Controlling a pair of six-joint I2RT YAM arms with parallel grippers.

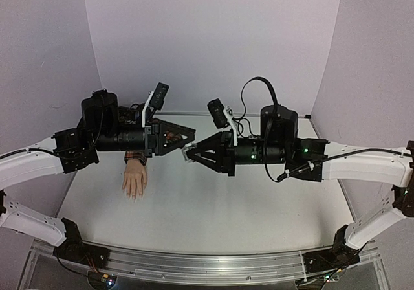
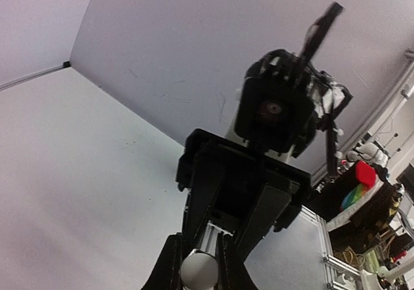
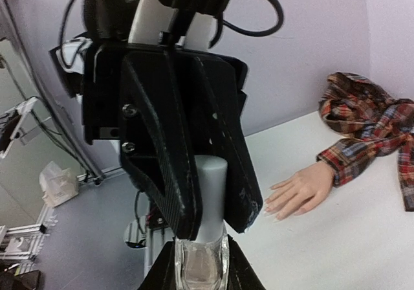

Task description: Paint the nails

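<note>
The left fingers (image 2: pixel 169 267) are clenched on the white cylindrical cap (image 3: pixel 210 186) of a small clear glass bottle (image 3: pixel 200 270). The right fingers (image 3: pixel 162 278) grasp the bottle's body from the opposite side, so the two arms meet tip to tip above the white counter (image 1: pixel 226 199). The pale glossy nails (image 3: pixel 270 206) tip a flesh-coloured mannequin hand (image 3: pixel 299 191) lying palm down on the counter by the left arm, apart from the bottle, its wrist in a red plaid sleeve (image 3: pixel 369 118). Any writing on the bottle is too blurred to read.

We get soft, even light; faint shadows on the white matte table (image 1: pixel 213 199); black left gripper (image 2: pixel 198 267) blurred.
</note>
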